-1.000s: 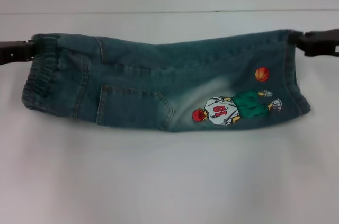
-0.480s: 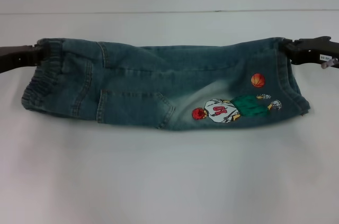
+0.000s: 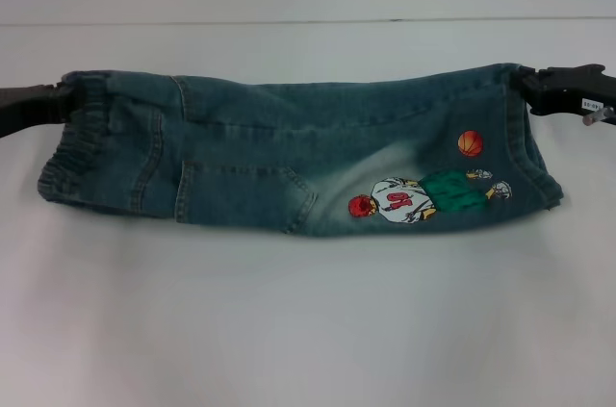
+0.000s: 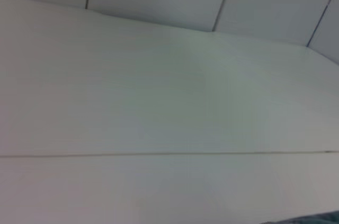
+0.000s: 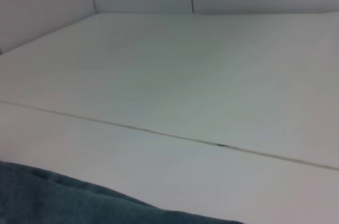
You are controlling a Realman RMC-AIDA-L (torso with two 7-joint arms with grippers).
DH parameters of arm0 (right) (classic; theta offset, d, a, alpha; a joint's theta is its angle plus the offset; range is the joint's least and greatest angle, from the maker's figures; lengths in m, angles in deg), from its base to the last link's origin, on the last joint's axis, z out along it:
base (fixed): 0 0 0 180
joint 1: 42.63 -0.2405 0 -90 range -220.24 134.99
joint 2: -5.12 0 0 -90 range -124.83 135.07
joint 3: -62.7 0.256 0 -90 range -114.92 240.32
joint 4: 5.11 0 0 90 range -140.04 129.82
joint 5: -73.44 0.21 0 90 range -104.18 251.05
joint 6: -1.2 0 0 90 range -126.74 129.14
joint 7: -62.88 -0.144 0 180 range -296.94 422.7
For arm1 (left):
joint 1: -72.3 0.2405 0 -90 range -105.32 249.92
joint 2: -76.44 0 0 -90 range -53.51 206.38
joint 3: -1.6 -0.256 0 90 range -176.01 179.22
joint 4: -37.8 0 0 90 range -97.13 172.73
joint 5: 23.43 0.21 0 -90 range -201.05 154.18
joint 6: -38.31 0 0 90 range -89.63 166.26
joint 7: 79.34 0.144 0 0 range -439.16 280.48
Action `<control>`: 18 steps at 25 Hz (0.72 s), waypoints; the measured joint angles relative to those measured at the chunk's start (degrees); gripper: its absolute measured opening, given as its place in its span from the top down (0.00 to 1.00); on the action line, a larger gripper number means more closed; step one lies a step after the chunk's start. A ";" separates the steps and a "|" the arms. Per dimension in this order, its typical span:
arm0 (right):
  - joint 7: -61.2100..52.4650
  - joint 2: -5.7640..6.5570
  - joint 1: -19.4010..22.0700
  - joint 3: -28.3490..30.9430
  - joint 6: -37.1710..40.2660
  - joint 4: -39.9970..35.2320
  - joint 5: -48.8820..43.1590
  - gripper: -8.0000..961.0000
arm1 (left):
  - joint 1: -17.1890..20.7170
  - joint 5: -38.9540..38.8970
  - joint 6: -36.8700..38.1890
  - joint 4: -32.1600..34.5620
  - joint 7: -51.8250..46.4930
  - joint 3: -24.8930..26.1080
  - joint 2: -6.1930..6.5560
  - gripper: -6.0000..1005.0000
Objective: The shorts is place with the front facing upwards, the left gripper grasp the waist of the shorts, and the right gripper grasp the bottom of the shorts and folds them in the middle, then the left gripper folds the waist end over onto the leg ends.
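L claw (image 3: 60, 97), far left of head view, is clenched on the waist of the shorts (image 3: 82, 133) at its far top corner; puckered elastic band sags down from there toward the near side. The shorts (image 3: 289, 152) stretch sideways across the white tabletop (image 3: 308, 320), already doubled lengthwise, top edge pulled taut betw. the two claws, lower edge resting on the tabletop. Pocket seam sits left of centre, cartoon print (image 3: 423, 197) w/ orange ball toward the right. The bottom of the shorts (image 3: 534, 152) is at far right, hems curling down, and the R claw (image 3: 525, 88) is clenched on its top corner. Wrist views show mostly bare tabletop; denim edge visible in R wrist view only as a strip.

Judgement: lengthwise fold looks done or nearly; garment being laid flat. To do it well: lower both claws together, keep tension even so the top edge lands straight, no twist. Let hem corner settle flat before releasing R. Then L carries waist over to the leg ends (image 3: 544, 186), aligning edges, low arc, no dragging of the bottom layer.
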 joint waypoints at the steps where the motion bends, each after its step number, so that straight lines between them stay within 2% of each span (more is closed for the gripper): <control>1: 0.02 0.00 -0.01 -0.09 0.08 0.03 -0.03 0.95 | 0.03 -0.01 0.06 -0.03 0.47 -0.27 0.02 0.93; 4: -0.25 0.00 -0.04 -0.50 0.16 0.07 -0.09 0.95 | 0.77 -0.03 0.10 0.01 1.81 -3.80 0.11 0.93; 7: -0.51 0.13 0.01 -0.49 0.15 0.09 -0.03 0.95 | 1.03 -0.03 -0.52 0.06 1.83 -4.95 0.12 0.93; 12: -0.90 0.08 0.10 -0.50 -0.10 0.11 -0.14 0.89 | 1.19 0.19 -1.85 0.00 1.95 -5.99 0.07 0.83; 18: -1.54 0.13 1.05 -0.16 0.62 -0.60 -0.05 0.63 | 1.51 0.36 -1.90 1.21 2.54 -6.51 0.19 0.60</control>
